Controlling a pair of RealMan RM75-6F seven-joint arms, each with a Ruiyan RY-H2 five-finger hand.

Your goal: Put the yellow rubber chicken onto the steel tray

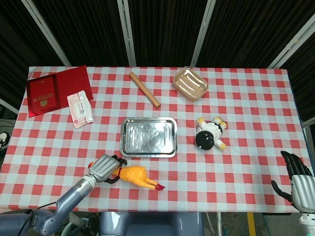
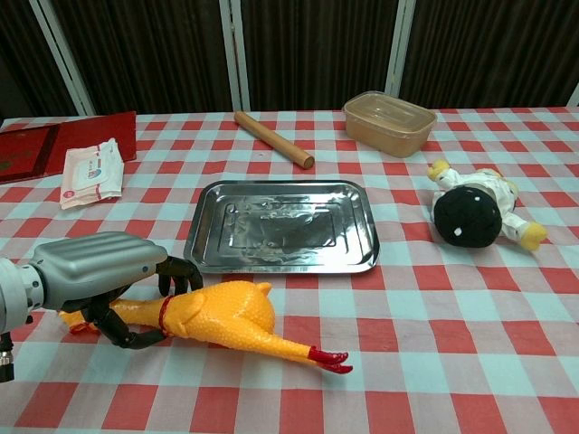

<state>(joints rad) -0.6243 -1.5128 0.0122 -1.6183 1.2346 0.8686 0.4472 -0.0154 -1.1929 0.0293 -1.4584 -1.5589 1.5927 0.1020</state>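
The yellow rubber chicken lies on the checked cloth just in front of the steel tray, red feet pointing right. My left hand has its dark fingers curled around the chicken's neck, by the red collar. The tray holds nothing. My right hand hangs at the table's front right corner, fingers apart, holding nothing; the chest view does not show it.
A wooden rolling pin and a tan plastic box lie behind the tray. A black and white plush toy lies to the right. A wipes packet and a red booklet are at the far left.
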